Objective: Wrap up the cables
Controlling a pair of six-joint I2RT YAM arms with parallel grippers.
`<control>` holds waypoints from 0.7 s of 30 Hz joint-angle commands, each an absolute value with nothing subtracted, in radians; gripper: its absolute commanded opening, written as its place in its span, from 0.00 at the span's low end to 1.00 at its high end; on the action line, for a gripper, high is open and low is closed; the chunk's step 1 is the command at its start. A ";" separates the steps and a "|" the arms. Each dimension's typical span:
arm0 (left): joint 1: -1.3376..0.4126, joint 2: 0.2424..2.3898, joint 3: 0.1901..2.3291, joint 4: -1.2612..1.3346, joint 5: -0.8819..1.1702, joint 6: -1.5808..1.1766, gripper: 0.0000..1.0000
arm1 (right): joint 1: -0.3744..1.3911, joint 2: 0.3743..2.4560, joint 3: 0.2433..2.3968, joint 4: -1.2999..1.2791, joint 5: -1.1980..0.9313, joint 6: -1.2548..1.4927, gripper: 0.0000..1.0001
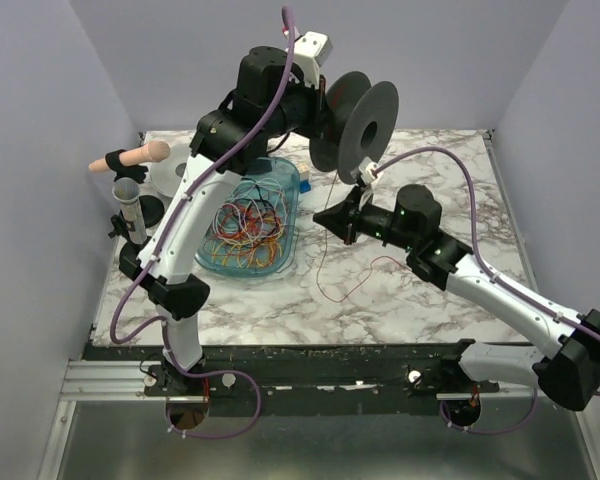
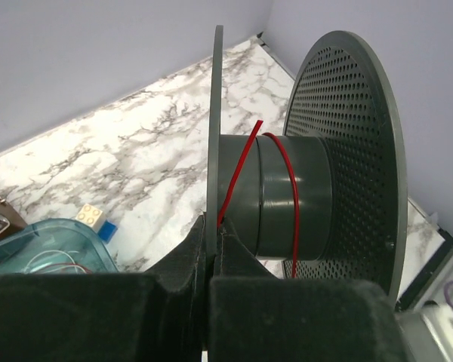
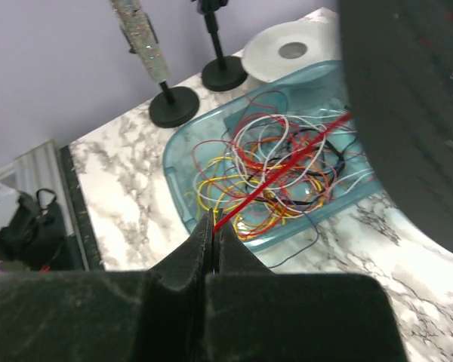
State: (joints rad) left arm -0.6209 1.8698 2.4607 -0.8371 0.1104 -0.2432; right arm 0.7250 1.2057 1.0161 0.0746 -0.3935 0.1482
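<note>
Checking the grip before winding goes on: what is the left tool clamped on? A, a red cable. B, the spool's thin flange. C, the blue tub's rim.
B: the left wrist view shows the left tool shut on the thin flange of the spool, a red cable looped round its hub.

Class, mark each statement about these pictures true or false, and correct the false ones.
1. The left claw pinches the black spool's flange. True.
2. The spool lies flat on the table. False: it is held up on edge above it.
3. The right claw is shut on a red cable. True.
4. The teal bin is empty. False: it holds tangled cables.
5. No cable reaches the spool's hub. False: a red cable runs round it.
</note>
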 commanded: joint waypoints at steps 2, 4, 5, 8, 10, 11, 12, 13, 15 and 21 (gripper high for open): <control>-0.617 1.717 2.503 -0.716 0.193 -0.305 0.00 | 0.756 1.196 0.824 0.322 -0.305 0.135 0.03; -0.624 1.694 2.511 -0.721 0.204 -0.285 0.00 | 0.756 1.222 0.812 0.311 -0.275 0.129 0.03; -0.629 1.689 2.522 -0.724 0.210 -0.276 0.00 | 0.755 1.238 0.805 0.311 -0.247 0.130 0.03; -0.637 1.683 2.571 -0.741 0.219 -0.273 0.00 | 0.755 1.272 0.775 0.348 -0.196 0.123 0.07; -0.640 1.683 2.603 -0.752 0.225 -0.265 0.00 | 0.755 1.293 0.756 0.396 -0.201 0.117 0.13; -0.640 1.680 2.617 -0.756 0.227 -0.265 0.00 | 0.756 1.308 0.755 0.412 -0.202 0.123 0.16; -0.641 1.680 2.629 -0.761 0.235 -0.268 0.00 | 0.756 1.325 0.765 0.411 -0.198 0.124 0.20; -0.643 1.678 2.640 -0.761 0.239 -0.276 0.00 | 0.755 1.345 0.773 0.410 -0.195 0.130 0.25; -0.643 1.678 2.664 -0.767 0.252 -0.282 0.00 | 0.756 1.376 0.778 0.432 -0.170 0.136 0.35; -0.643 1.660 2.677 -0.787 0.230 -0.250 0.00 | 0.753 1.396 0.752 0.421 -0.083 0.124 0.43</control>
